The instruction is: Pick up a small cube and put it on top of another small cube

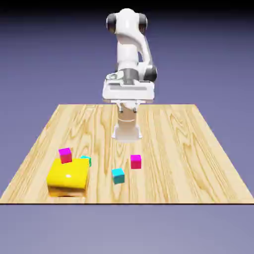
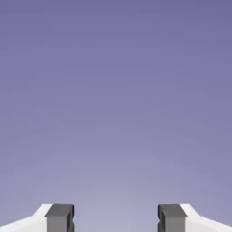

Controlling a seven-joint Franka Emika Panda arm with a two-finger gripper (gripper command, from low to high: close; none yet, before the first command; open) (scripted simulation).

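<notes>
Two grey fingertips (image 2: 59,217) stand wide apart at the bottom of my hand view, nothing between them but blue-violet backdrop: the gripper (image 2: 115,218) is spread open, holding and touching nothing. From the exterior view, I see the white arm (image 1: 130,54) folded above the table's far edge, its hand (image 1: 128,91) well clear of every object. One small magenta-pink cube (image 1: 136,161) sits flat on the wooden table (image 1: 173,144) near the front edge, about the middle, its faces roughly square to the table edges; being a cube, it has no long axis. Its twin (image 1: 65,155) rests atop the far corner of the large yellow block (image 1: 68,176) toward the front-left corner. One teal cube (image 1: 118,175) lies near the first pink cube; another (image 1: 87,159) peeks out behind the block.
</notes>
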